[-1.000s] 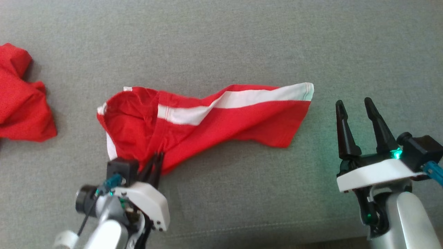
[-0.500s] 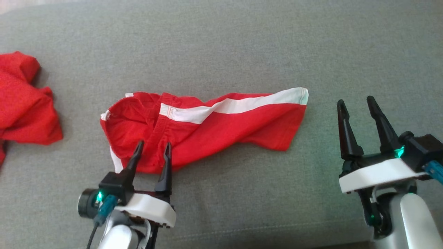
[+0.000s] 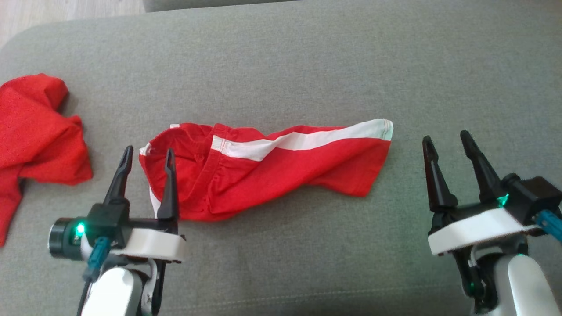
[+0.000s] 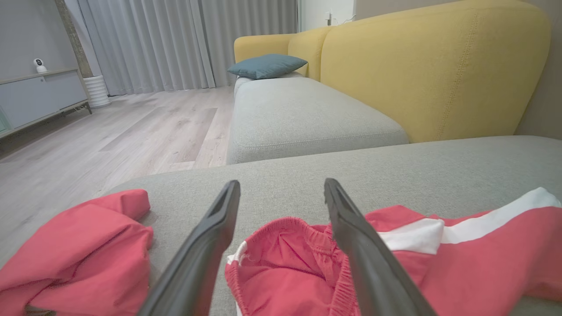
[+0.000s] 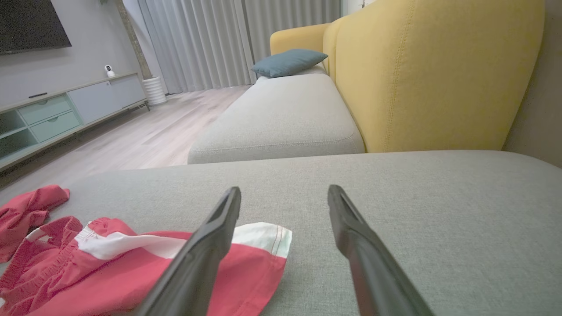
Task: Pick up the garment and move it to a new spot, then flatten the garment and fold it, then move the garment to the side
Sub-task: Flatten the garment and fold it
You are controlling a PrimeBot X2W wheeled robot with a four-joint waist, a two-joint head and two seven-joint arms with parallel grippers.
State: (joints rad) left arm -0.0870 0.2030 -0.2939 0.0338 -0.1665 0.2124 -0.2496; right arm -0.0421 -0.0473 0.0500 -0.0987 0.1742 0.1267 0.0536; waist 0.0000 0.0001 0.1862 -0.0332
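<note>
Left gripper (image 3: 148, 151) gapes empty over the shorts (image 3: 272, 171) at the waistband, contact unclear. Right gripper (image 3: 445, 137), equally wide and empty, sits just right of the hem. A red cloth (image 3: 39, 131) leftward is cut off.

A second ago our left hand (image 3: 148, 150) was pinched shut on the near edge of the garment (image 3: 281, 171). Now its fingers stand wide apart and hold nothing. We have shifted it toward our left, to the waistband end, with one finger over the red cloth, perhaps touching it. The cloth it pinched has sunk back flat. Our head camera has tilted too, bringing the floor (image 3: 66, 11) into view.
</note>
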